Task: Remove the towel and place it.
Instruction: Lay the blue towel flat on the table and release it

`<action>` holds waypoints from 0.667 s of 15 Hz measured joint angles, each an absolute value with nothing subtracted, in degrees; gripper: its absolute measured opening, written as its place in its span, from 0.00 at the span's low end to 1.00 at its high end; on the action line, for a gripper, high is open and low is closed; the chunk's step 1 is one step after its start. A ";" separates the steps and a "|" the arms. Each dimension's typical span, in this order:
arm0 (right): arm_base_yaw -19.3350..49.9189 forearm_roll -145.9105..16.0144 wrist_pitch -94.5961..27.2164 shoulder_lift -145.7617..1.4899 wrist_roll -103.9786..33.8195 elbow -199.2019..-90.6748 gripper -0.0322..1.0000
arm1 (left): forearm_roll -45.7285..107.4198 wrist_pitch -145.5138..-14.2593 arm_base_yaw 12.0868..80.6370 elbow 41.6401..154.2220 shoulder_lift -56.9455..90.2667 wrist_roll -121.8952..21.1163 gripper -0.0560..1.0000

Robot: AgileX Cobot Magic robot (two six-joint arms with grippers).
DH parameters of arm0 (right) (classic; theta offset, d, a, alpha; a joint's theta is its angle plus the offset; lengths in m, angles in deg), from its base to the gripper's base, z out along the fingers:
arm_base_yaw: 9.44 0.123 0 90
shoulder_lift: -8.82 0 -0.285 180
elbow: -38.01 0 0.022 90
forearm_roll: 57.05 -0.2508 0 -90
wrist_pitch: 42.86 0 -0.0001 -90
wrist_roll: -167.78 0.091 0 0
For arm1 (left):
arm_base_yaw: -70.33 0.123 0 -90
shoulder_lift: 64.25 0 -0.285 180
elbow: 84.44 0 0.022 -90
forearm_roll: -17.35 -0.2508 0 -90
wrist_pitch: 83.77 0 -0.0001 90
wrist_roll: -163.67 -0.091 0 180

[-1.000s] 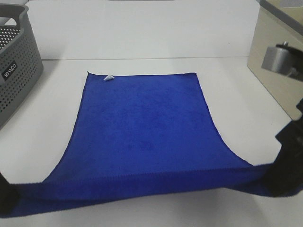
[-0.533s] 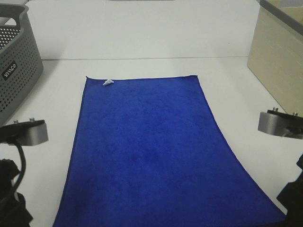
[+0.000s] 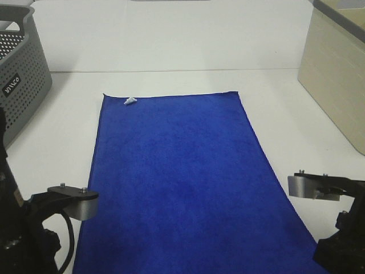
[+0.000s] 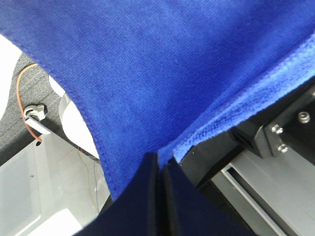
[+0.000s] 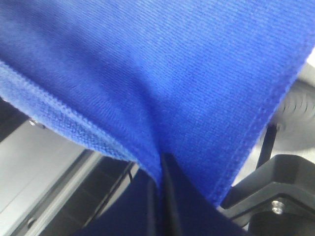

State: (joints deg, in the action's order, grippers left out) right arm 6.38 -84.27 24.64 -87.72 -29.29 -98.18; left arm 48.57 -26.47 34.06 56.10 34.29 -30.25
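The royal-blue towel [image 3: 179, 177] lies spread long on the white table [image 3: 285, 103], with a small white tag [image 3: 130, 101] at its far left corner. Its near end runs out of the exterior view's bottom edge. My left gripper [image 4: 160, 164] is shut on the towel's near left corner [image 4: 147, 83]. My right gripper [image 5: 160, 169] is shut on the near right corner [image 5: 162, 73]. In the exterior view only the arms show, the left arm [image 3: 34, 228] and the right arm [image 3: 336, 234], at the bottom corners; the fingertips there are out of view.
A grey perforated basket [image 3: 20, 74] stands at the far left of the table. A beige box [image 3: 336, 68] stands at the far right. The table's back edge [image 3: 171, 71] runs behind the towel.
Both arms have pulled the near end of the towel toward the front, drawing it out flat and long. The fold across the near edge is gone. The arms have moved lower in view.
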 joint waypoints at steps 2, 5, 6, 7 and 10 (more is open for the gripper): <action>6.38 -84.21 23.95 -93.22 -30.04 -98.18 0.05 | 48.57 -27.79 33.31 56.16 36.52 -30.25 0.05; 6.38 -84.38 21.54 -98.49 -30.72 -98.24 0.05 | 49.15 -29.28 33.31 56.22 39.96 -30.48 0.05; 6.38 -84.38 21.03 -99.35 -30.84 -98.24 0.05 | 49.38 -29.51 33.31 56.27 40.76 -30.71 0.05; 6.38 -84.38 20.51 -99.64 -31.07 -98.24 0.05 | 49.38 -29.63 33.31 56.73 41.45 -30.77 0.05; 6.26 -83.87 20.11 -99.64 -31.53 -98.24 0.05 | 48.12 -29.17 33.31 59.08 41.85 -30.94 0.05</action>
State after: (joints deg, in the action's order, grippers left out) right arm 6.26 -83.87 20.11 -99.64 -31.53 -98.24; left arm 48.12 -29.17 33.31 59.08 41.85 -30.94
